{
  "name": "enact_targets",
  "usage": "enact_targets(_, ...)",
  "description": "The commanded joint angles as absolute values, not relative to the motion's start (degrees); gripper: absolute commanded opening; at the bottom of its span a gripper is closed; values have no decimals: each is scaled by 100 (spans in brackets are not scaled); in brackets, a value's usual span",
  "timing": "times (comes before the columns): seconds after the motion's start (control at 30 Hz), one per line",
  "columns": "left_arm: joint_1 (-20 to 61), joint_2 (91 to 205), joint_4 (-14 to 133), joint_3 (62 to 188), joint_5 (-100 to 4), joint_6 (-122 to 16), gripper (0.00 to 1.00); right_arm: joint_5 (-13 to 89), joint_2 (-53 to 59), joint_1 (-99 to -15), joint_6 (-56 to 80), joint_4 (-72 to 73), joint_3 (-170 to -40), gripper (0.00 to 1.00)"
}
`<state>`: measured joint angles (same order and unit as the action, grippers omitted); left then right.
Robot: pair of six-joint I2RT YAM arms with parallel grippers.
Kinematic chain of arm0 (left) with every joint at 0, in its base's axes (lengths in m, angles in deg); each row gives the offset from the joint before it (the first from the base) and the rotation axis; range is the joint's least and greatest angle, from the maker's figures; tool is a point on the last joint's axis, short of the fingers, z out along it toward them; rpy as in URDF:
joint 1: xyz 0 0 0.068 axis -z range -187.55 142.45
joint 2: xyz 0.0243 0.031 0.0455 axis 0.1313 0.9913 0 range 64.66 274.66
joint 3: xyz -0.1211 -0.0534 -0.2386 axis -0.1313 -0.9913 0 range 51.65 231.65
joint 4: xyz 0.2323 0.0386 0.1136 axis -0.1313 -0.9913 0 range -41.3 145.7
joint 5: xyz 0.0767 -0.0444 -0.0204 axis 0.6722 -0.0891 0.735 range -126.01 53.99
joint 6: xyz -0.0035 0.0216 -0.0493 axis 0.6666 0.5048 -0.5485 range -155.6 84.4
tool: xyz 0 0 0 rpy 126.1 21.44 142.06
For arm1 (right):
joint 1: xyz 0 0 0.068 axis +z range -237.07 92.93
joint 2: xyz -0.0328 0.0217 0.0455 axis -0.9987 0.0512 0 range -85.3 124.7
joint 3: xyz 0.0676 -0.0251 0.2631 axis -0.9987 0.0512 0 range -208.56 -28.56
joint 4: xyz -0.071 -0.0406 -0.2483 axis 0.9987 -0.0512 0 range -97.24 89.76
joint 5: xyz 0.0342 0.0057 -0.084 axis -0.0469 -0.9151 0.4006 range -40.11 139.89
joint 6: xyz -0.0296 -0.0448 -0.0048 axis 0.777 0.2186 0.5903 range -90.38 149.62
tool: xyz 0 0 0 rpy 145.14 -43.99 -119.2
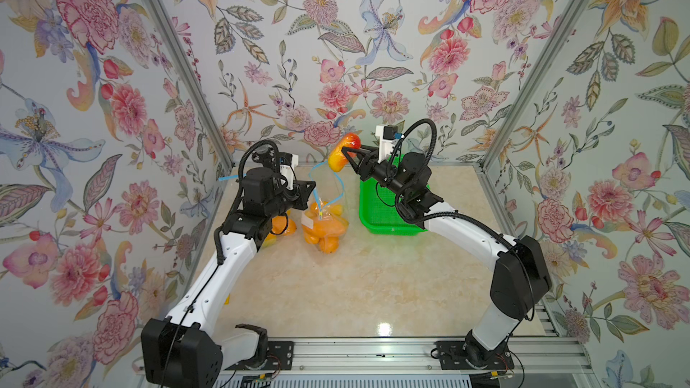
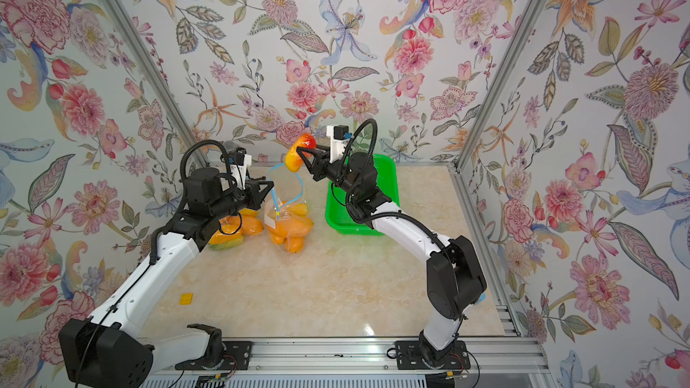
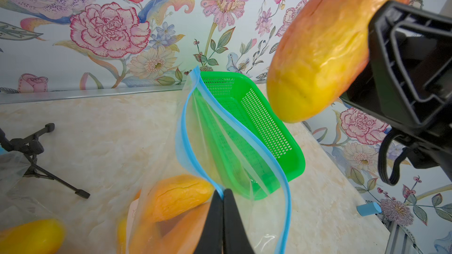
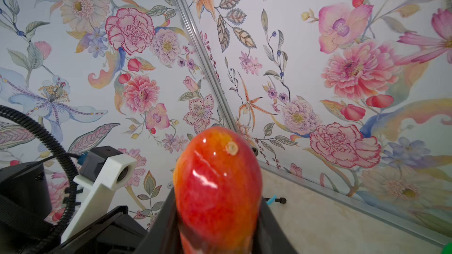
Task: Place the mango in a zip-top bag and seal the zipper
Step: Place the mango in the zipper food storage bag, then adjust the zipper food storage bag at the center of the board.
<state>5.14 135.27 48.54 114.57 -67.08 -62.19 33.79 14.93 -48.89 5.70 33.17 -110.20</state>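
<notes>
The mango [image 1: 343, 151] was held aloft by the right gripper [image 1: 348, 157]. Its long axis was tilted: the red stem end was turned up toward the back wall and the yellow end was pointed down toward the zip-top bag [image 1: 324, 227]. In the right wrist view the red end [image 4: 217, 184] was seen rising from between the jaws, which were closed on the fruit's middle.

The bag was stood on the table [image 1: 373, 285], with several orange mangoes [image 1: 322, 232] already inside. Its blue zipper [image 3: 186, 140] was spread into an open loop. One lip of that loop was pinched by the left gripper [image 3: 223, 193], whose jaws were pressed tightly together on it. The yellow end of the held mango [image 3: 293, 98] was seen near the open mouth, above it and apart from it. Nothing was seen between fruit and opening.

A green basket [image 1: 367, 220] was set just beside the bag, under the right arm. A second bag of mangoes [image 2: 231, 235] lay on the other side, partly hidden by the left arm. A small yellow piece [image 2: 186, 298] lay well apart, nearer the front edge of the table.
</notes>
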Motion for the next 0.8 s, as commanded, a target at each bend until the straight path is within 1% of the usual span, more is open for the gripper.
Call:
enact_targets(0.0,449,13410,5086,11436,-6685,-6288,0,3190,1847,-4695,1393,2771,-11259,26)
enact_targets(0.1,447,13376,5068,11458,-6678,-6286,0,3073,2137,-4627,1713,2137,-11685,31)
enact_targets(0.13,441,13362,5069,11467,-6678,-6285,0,3113,2202,-4592,1854,1890,-11829,38)
enact_targets(0.2,447,13344,5044,11483,-6661,-6270,0,2989,2209,-4563,2289,1488,-12009,64)
enact_targets(0.27,445,13328,4979,11523,-6619,-6237,0,3013,1994,-4583,2688,1316,-11942,77)
enact_targets(0.33,460,13349,4854,11614,-6567,-6130,0,2755,1633,-4755,2867,1466,-11689,86)
enact_targets(0.47,586,13529,4234,12158,-6195,-5715,0,1630,971,-5573,3038,1541,-11291,91)
enact_targets(0.53,718,13589,3989,12418,-6036,-5485,0,1160,718,-5966,3429,1688,-11010,93)
enact_targets(0.6,814,13609,3761,12646,-5917,-5254,0,331,613,-6347,4130,1962,-10680,100)
enact_targets(0.7,877,13611,3436,12839,-5923,-4892,0,-490,726,-6624,5664,2025,-10515,100)
enact_targets(0.77,918,13629,3214,12880,-5959,-4645,0,-562,979,-6659,6239,1916,-10682,100)
